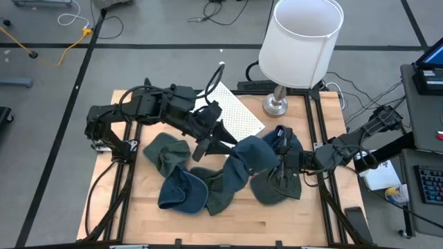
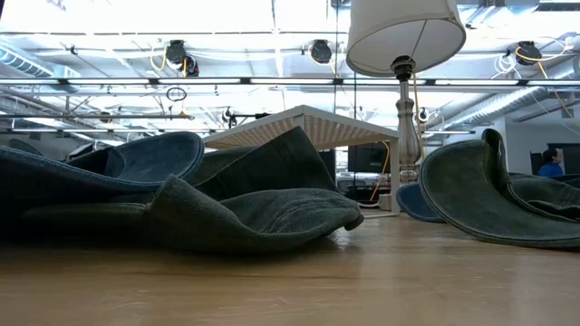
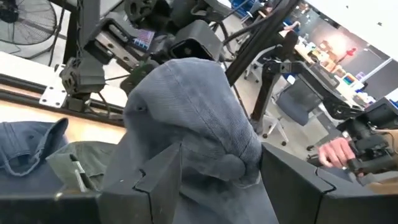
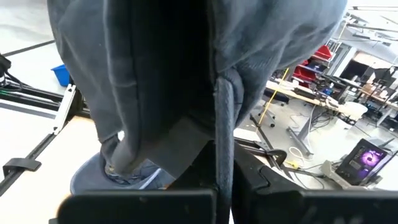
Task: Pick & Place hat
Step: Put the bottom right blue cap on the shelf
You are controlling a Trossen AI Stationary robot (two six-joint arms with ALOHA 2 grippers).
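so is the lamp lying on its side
No, the lamp stands upright on its base at the table's back edge, shade on top.

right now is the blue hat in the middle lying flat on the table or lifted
Lifted. In the left wrist view the blue hat drapes between the left gripper, jaws apart around the fabric; the right gripper, jaws shut, pinches its other edge.

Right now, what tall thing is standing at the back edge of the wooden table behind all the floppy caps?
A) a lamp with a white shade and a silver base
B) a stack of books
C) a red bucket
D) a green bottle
A: the high view shows a lamp with a white shade and silver base standing behind the pile of blue and green caps on the wooden table.
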